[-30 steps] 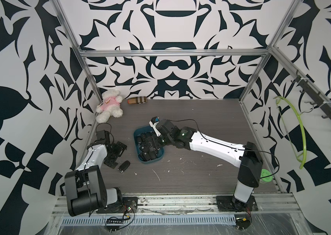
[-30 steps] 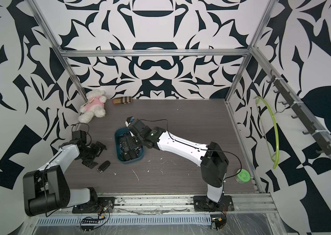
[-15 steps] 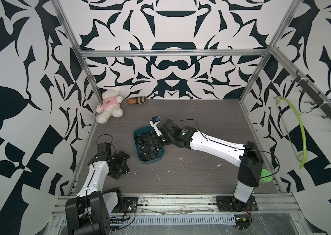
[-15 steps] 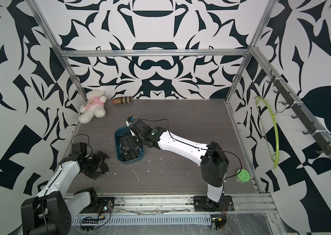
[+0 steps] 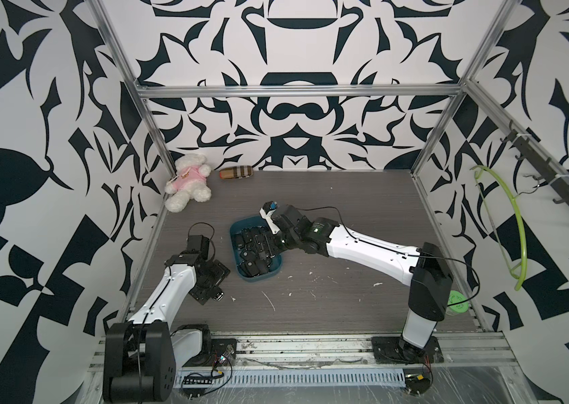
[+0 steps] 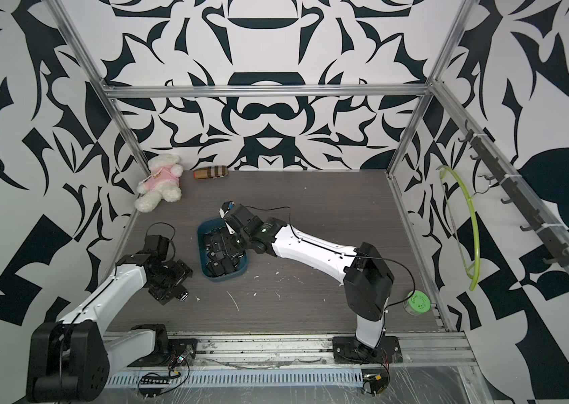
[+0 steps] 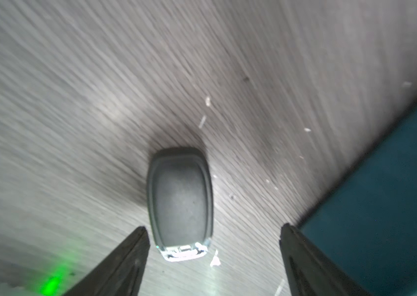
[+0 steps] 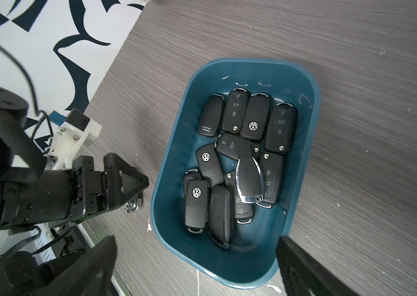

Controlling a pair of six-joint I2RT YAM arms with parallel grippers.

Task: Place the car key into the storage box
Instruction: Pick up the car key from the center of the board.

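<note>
My left jaws stand open around the car key (image 7: 180, 202), which lies on the bench (image 7: 74, 102) near its left edge, beside the storage box (image 8: 253, 61). My right jaws gape empty above it.

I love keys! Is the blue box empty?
No, the storage box holds many black car keys.

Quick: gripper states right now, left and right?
Left gripper: open, straddling the car key, not gripping it.
Right gripper: open, empty, over the storage box.
</note>
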